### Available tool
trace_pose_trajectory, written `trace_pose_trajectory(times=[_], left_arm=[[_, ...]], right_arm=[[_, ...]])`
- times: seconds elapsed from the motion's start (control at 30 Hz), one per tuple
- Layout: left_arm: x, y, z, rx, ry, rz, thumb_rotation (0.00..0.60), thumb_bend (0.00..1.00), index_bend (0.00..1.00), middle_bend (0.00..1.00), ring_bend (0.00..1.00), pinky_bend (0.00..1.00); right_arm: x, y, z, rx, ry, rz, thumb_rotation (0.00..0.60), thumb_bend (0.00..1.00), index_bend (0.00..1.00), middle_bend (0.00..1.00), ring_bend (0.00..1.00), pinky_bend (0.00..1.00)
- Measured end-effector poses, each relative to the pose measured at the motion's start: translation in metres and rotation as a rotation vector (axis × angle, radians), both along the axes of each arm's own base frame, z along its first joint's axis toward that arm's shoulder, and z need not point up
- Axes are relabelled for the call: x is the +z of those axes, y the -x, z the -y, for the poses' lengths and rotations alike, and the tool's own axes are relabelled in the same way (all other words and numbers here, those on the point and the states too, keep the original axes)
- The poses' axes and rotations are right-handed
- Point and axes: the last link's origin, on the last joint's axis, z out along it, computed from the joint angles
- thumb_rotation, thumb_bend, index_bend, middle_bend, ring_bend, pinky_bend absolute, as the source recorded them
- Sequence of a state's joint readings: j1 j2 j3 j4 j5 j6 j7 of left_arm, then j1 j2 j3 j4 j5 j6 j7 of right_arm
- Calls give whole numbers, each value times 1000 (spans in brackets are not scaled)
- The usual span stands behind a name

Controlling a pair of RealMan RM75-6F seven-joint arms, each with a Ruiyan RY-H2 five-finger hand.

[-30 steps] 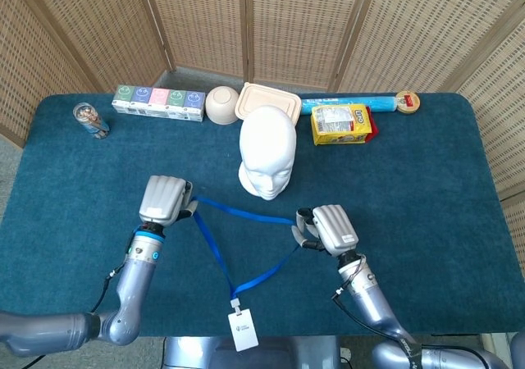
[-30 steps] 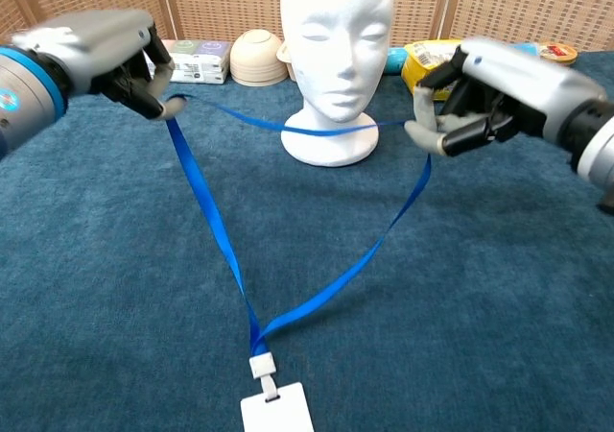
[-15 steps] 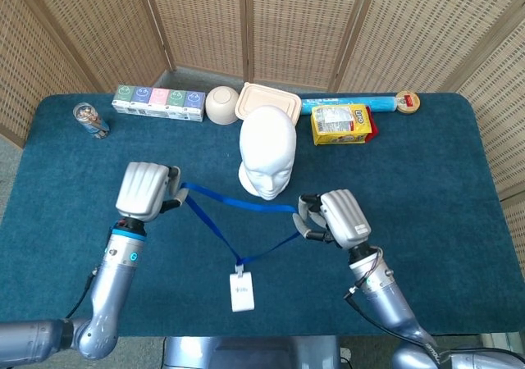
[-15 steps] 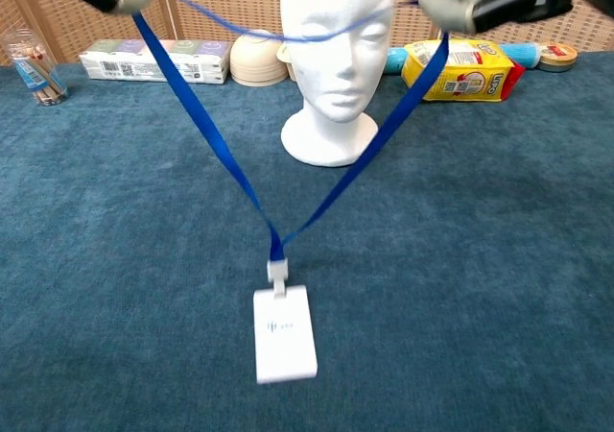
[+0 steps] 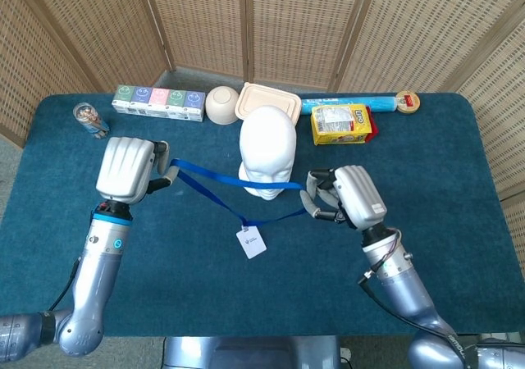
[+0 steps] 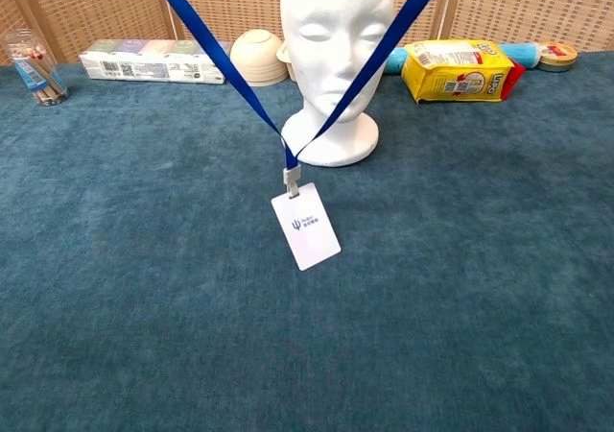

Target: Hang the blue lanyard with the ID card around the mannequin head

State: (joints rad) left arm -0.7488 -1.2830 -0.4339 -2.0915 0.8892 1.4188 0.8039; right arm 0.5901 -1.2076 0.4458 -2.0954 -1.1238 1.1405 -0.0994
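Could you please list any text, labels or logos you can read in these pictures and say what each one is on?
None can be read with certainty.
ID card: a small dark logo with a line of print, too small to read.
Yellow snack bag: printed label, blurred.
Long box of cartons: round face-like signs in the head view, a barcode in the chest view, no legible words.
Round tin: red mark, unreadable.

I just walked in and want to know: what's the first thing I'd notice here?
The white mannequin head in the middle of the blue table. In front of it, the left robot hand and right robot hand hold a blue lanyard stretched open, its ID card dangling.
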Motion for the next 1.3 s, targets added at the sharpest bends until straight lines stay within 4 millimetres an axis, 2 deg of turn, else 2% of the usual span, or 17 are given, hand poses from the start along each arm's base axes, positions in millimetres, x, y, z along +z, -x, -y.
trace_pose_trajectory(times=[0.27,0.77,1.3], left_arm=[[5,-12,-11,3,1,-8,496,390,808,1000,1000,1000],[6,-25,-45,45,-5,-30,498,390,808,1000,1000,1000],[-5,-50,-88,93,0,-29,494,390,808,1000,1000,1000]], right_arm=[[16,-7,15,-14,-4,18,599,537,735,1000,1000,1000],[27,-11,46,-48,-12,21,600,537,735,1000,1000,1000],[37,-17,101,-111,-7,-39,600,537,735,1000,1000,1000]])
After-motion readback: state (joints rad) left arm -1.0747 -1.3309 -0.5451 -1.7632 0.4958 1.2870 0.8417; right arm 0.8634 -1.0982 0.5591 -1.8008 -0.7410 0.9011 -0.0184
